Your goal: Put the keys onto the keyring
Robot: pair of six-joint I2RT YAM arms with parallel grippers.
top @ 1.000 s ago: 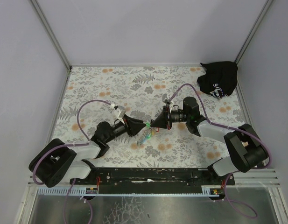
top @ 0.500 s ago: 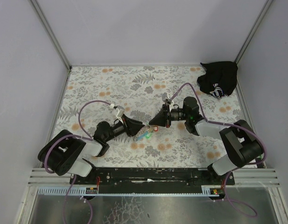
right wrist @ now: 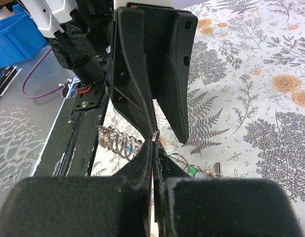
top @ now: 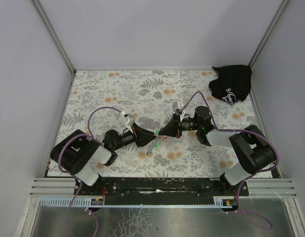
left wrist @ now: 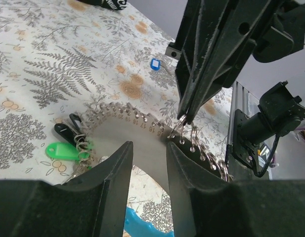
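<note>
At centre | left gripper [left wrist: 149, 150] partly closed, clamping keyring [left wrist: 137, 129] band | right gripper [right wrist: 153, 143] pinched tight on one keyring loop | blue key [left wrist: 155, 63] lying apart on table [left wrist: 53, 74]

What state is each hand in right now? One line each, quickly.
Left hand: at the keyring; open or gripping cannot be told.
Right hand: closed, pinching the keyring.
</note>
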